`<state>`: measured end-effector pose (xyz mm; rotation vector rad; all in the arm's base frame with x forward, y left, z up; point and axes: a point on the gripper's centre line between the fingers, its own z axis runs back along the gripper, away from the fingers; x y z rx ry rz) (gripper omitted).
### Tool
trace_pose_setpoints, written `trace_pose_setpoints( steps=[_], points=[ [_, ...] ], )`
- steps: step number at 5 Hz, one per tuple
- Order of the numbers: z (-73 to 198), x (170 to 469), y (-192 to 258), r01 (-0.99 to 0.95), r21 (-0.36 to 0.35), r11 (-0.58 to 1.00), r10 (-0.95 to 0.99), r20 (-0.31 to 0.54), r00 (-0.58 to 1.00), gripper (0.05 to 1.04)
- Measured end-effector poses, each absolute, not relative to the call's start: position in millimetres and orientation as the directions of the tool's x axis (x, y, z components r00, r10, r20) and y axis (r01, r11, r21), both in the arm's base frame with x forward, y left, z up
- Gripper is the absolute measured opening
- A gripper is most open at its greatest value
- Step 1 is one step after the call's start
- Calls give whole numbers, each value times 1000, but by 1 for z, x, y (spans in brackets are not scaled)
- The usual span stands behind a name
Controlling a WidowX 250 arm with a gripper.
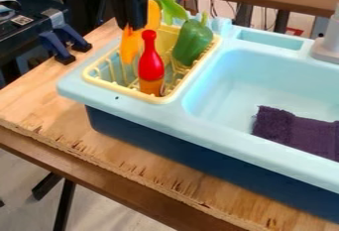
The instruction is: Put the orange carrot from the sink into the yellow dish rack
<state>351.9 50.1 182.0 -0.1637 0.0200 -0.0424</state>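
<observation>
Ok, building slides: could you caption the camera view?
Black gripper above yellow rack with red-topped bottle, green pepper; purple cloth in light-blue sink.

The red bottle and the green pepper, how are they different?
The bottle is red on top and orange at the bottom, but the pepper is green. The bottle has a long, skinny neck, while the pepper is wide and chunky with a little stem. The bottle is nearer the front, and the pepper is farther back. Both are in the yellow rack.
</observation>
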Motion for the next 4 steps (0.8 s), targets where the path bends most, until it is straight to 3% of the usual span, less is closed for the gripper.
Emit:
trace_pose_setpoints(
  steps=[3,4],
  points=[
    [152,358,60,77,-165,983,-90,-74,993,234],
    [147,357,69,77,-197,977,-92,-72,993,286]
  ],
)
